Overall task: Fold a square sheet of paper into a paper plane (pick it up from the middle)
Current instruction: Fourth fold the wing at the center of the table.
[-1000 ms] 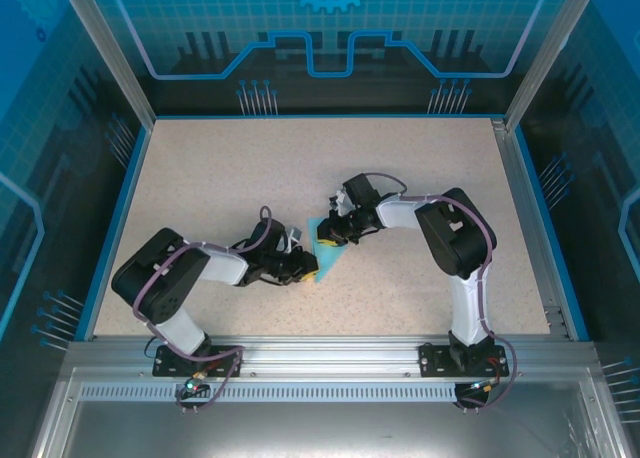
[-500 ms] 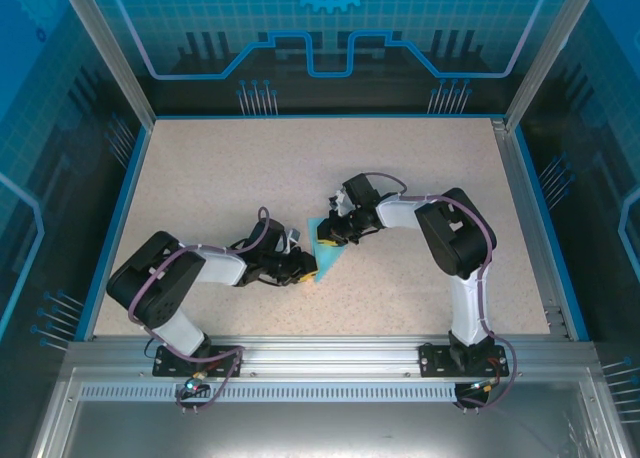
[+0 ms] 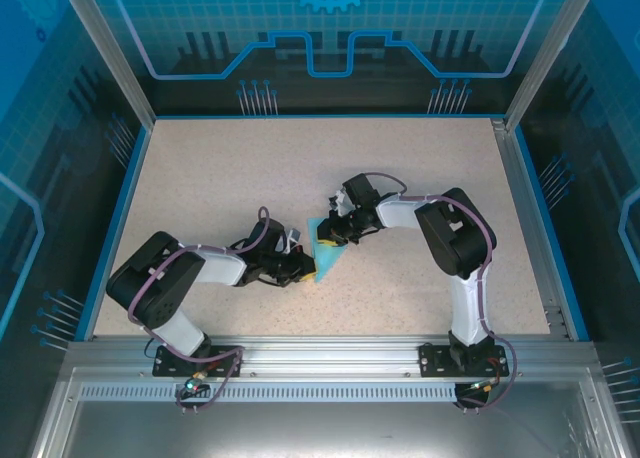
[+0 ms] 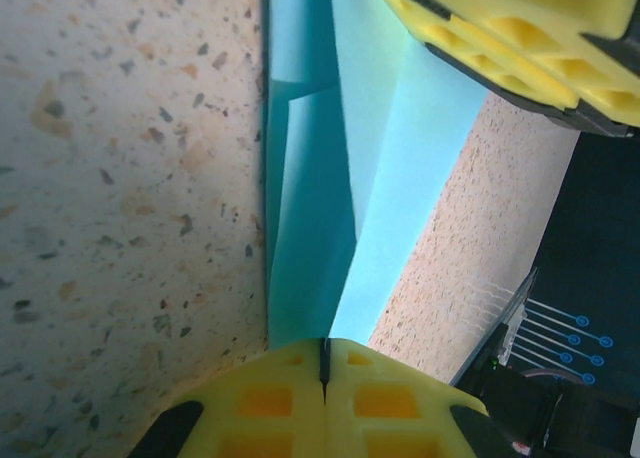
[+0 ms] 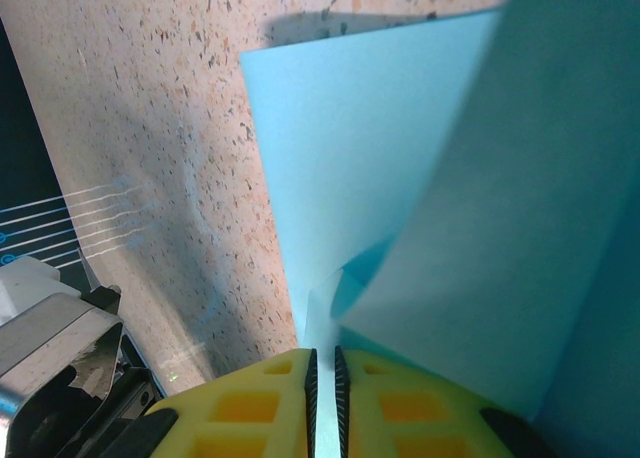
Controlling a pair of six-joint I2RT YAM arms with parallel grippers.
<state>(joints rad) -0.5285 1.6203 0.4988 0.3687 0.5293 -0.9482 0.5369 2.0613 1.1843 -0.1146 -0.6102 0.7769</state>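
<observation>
The cyan paper [image 3: 328,255], partly folded, lies just below the middle of the top view on the speckled table [image 3: 220,178], between the two grippers.

The left arm [image 3: 165,283] rises from its base at the lower left, bends at a bulky elbow, and stretches its forearm low across the table toward the right. The left gripper [image 3: 303,268] meets the paper's lower left corner. In the left wrist view its yellow fingers [image 4: 265,403] sit at the bottom edge, pressed flat together with only a thin seam between them. The narrow end of the paper runs down into that seam, so the jaws are closed on the paper. From there the folded layers fan upward along a straight crease.

The right arm [image 3: 460,238] stands up from its base at the lower right, folds at the elbow, and reaches left. The right gripper [image 3: 336,235] is at the paper's upper edge. In the right wrist view its yellow pads [image 5: 250,403] are nearly together, and a sliver of paper shows in the open gap between them. A raised flap fills the right half of that frame.
</observation>
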